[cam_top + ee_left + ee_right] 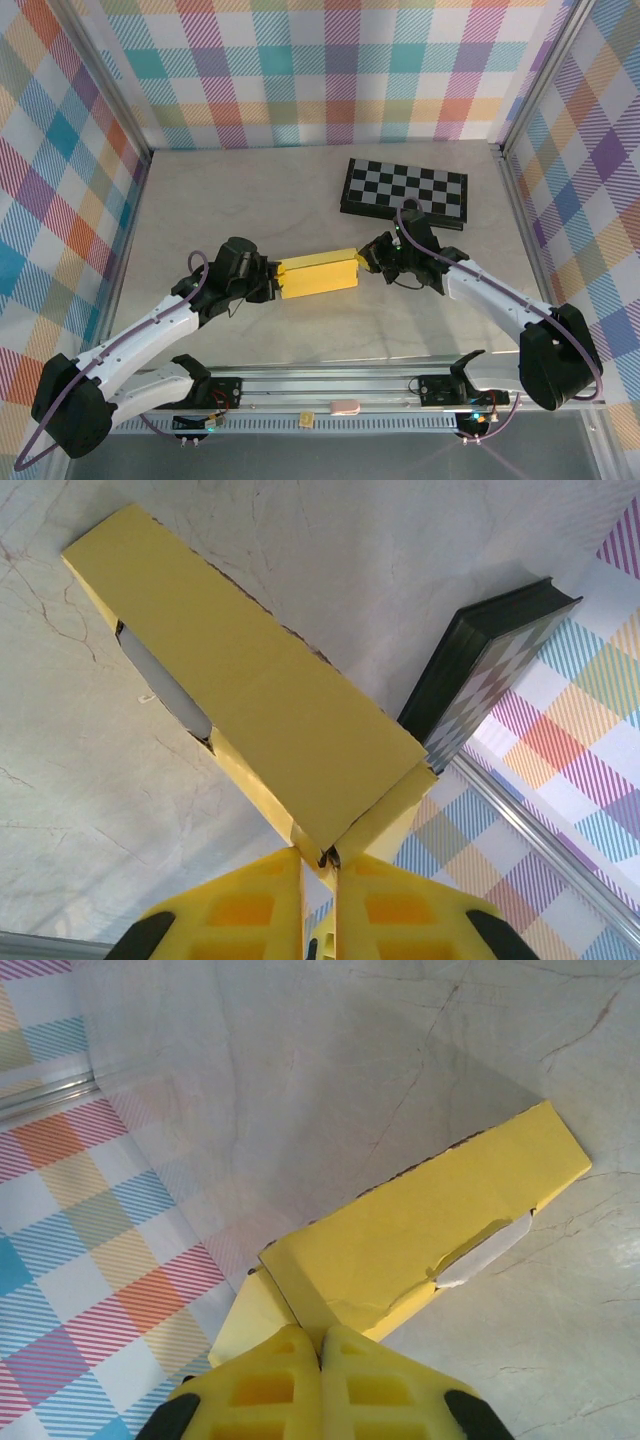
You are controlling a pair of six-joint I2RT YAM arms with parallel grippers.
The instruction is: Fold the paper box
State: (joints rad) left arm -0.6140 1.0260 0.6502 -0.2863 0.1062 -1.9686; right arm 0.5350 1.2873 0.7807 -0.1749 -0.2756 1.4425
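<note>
The mustard-yellow paper box (318,274) lies mid-table as a long, shallow folded shape, stretched between both arms. My left gripper (272,278) is at its left end. In the left wrist view the jaws of the left gripper (320,858) are pinched together on the corner where the top panel of the paper box (260,690) meets an end flap. My right gripper (362,262) is at the right end. In the right wrist view the right gripper (322,1335) is shut on the end edge of the paper box (430,1220), whose side shows a torn slot.
A black-and-white checkered board (405,190) lies at the back right, close behind the right arm, and shows beyond the box as the checkered board (490,670). Plaid walls enclose the table on three sides. An aluminium rail (330,385) runs along the near edge.
</note>
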